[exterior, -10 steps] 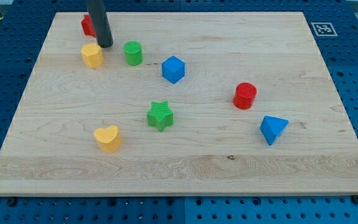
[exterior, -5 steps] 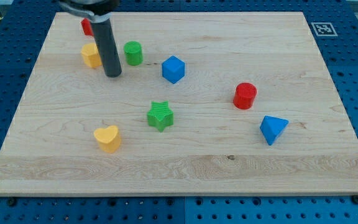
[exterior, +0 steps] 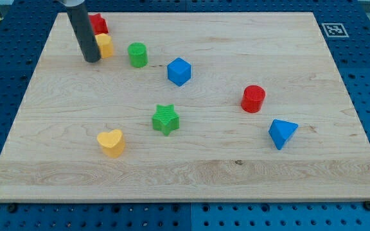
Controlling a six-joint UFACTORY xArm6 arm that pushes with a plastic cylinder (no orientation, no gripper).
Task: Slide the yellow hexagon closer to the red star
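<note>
The wooden desk (exterior: pixel 191 167) carries 8 blocks; my tip (exterior: pixel 92 59) rests on the wood near the view's top left corner, just at the view's left of the yellow hexagon (exterior: pixel 105 45), with the rod rising in front of that block's left side so that part of it is hidden; there is no hand on this arm, only the rod, and it has hold of nothing. The yellow hexagon sits just below the red star (exterior: pixel 97 24), the 2 touching or nearly so; I cannot tell which. The hexagon is squat with no clear long axis, and which way its flats face cannot be made out behind the rod. To the view's right of it stands a green cylinder (exterior: pixel 137 54), near but apart; further right a blue cube (exterior: pixel 179 71). Mid-desk lies a green star (exterior: pixel 166 119); a yellow heart (exterior: pixel 112 142) lies toward the view's bottom left. At the view's right are a red cylinder (exterior: pixel 254 98) and a blue triangular block (exterior: pixel 282 133). The red star lies close to the desk's top edge, the hexagon a short way in from the left edge.
</note>
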